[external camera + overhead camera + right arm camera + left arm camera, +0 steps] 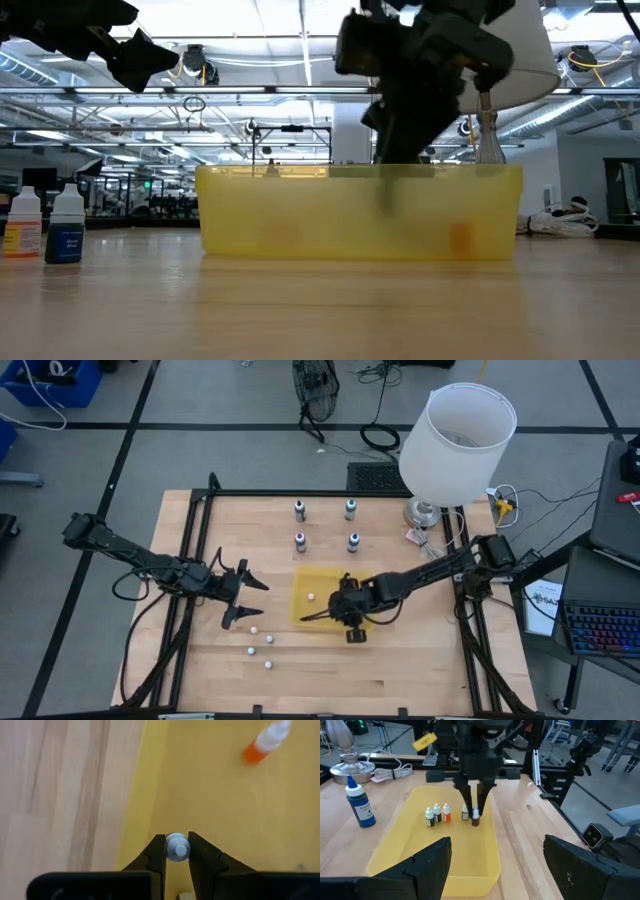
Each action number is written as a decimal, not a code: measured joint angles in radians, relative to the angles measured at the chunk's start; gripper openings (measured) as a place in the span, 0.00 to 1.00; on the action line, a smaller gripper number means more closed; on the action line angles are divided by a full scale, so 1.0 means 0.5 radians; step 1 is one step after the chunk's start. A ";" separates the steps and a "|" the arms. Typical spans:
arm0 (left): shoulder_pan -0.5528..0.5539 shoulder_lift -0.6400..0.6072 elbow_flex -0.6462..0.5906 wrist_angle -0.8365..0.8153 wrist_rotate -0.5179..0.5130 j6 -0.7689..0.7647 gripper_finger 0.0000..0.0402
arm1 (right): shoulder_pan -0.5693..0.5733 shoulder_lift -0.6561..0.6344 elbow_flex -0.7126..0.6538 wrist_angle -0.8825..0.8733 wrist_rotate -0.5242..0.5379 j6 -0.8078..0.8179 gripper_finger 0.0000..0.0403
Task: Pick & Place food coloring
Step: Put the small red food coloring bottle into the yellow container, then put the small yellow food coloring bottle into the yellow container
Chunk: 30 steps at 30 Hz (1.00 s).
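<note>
Several tiny food coloring bottles with pale caps stand in a yellow tray point(395, 855): three in a row point(437, 815) and another point(465, 812) beside the gripper. My right gripper point(475, 809) reaches down into the tray point(300, 582) near its near wall and is shut on one dark-bodied bottle point(475, 820). An orange bottle point(262, 742) shows past it. My left gripper point(258, 600) hovers open to the left of the tray, above the table, with nothing between its fingers point(430, 867). My right gripper point(176, 847) pinches the bottle's white cap point(176, 845) between its two fingertips. The fingers come from above, slanting down from the table's right. The bottle stays upright below them with its dark body point(475, 822) over the tray floor; whether its base touches the floor I cannot tell.
Larger bottles point(300, 510) point(353, 541) stand on the far part of the table, one blue point(360, 807). Small white-capped bottles stand left of the tray. A white-shaded lamp point(455, 445) stands at the far right.
</note>
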 joint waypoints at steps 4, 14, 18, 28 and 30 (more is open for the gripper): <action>0.000 0.000 0.000 -0.001 -0.001 0.003 0.77 | 0.008 0.001 -0.045 0.002 -0.026 0.036 0.11; 0.000 0.000 0.000 0.000 -0.001 0.005 0.77 | -0.014 0.001 -0.185 0.069 -0.128 0.033 0.11; 0.000 0.000 0.000 0.001 -0.001 0.004 0.77 | -0.017 0.000 -0.210 0.106 -0.126 0.028 0.17; 0.000 0.000 0.000 0.002 -0.001 0.004 0.77 | -0.010 -0.013 -0.213 0.196 -0.128 0.054 0.33; 0.000 0.000 0.000 0.002 -0.001 0.004 0.77 | -0.010 -0.047 -0.212 0.204 -0.128 0.056 0.34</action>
